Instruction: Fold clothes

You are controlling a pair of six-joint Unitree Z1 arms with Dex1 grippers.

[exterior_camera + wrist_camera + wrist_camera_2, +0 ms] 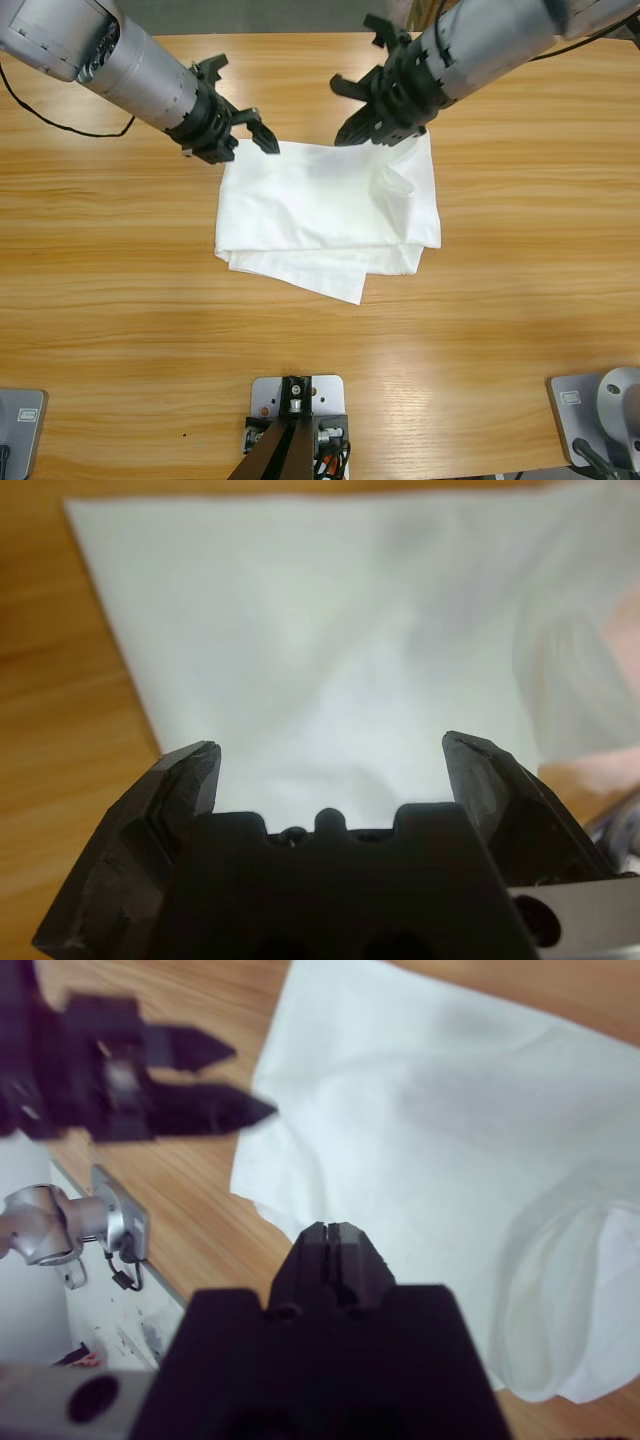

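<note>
The white T-shirt [320, 210] lies on the table, folded into a rough rectangle with layered edges at its lower left. A sleeve lobe [397, 182] curls up near its top right corner. Its lettering and neck label do not show. My left gripper [268, 132] hovers open at the shirt's top left corner, and its wrist view looks between the open jaws [330, 755] onto the cloth [330, 630]. My right gripper [343, 135] is at the shirt's top edge beside the sleeve [560, 1300]. Its jaws [330, 1230] are shut, with no cloth seen between them. The right wrist view also shows the left gripper [250, 1080].
The wooden table [120, 320] shows bare wood around the shirt on every side. A black cable [60, 125] loops on the wood at the far left under the left arm. In the right wrist view the table's edge [130, 1250] runs behind the left gripper.
</note>
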